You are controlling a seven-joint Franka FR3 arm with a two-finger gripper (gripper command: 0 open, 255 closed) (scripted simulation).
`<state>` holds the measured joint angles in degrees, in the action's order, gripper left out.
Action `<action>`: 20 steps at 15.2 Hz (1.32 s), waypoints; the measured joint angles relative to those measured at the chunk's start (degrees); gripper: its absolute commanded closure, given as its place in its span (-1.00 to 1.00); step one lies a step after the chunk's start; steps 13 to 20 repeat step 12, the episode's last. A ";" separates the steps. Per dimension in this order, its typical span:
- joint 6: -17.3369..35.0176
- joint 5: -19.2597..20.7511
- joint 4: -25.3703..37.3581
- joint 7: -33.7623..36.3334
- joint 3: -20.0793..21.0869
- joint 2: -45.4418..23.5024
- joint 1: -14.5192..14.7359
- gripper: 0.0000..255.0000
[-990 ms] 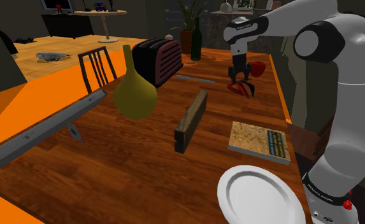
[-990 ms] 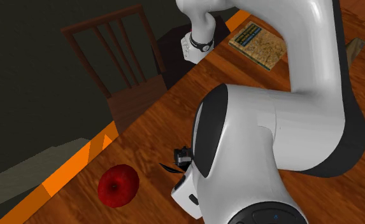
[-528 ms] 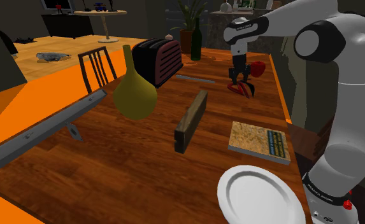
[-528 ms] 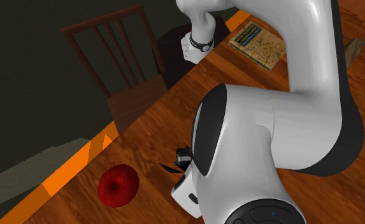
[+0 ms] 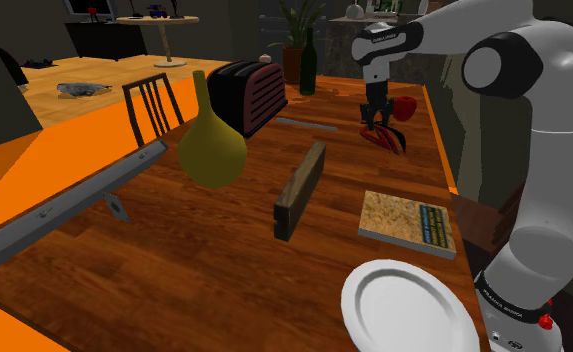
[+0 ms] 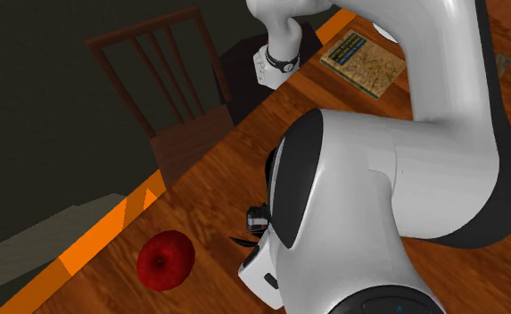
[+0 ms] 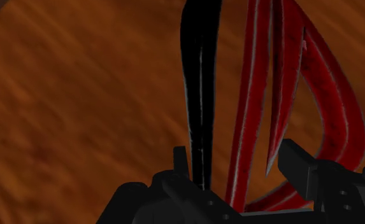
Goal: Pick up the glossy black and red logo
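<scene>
Rising slightly at table's (image 5: 224, 245) far right, clamping black-and-red logo (image 7: 200, 83) in half-closed gripper (image 5: 381, 122), risking slip along thin glossy blades.

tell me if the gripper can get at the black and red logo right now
Yes: the gripper already has the logo clamped between its fingers, and the red apple sits off to the side.

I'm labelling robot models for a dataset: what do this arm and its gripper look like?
The arm is glossy white, built of rounded links with dark caps at the joints. A black band with small white lettering rings the wrist, another the base, beside a red button. The gripper is all black and angular.
</scene>
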<state>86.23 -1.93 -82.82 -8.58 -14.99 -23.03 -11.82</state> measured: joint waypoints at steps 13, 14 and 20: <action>-8.98 0.03 9.21 -0.26 -0.16 -0.19 -0.42 1.00; -8.98 0.03 9.21 -0.26 -0.16 -0.19 -0.42 1.00; -8.98 0.03 9.21 -0.26 -0.16 -0.19 -0.42 1.00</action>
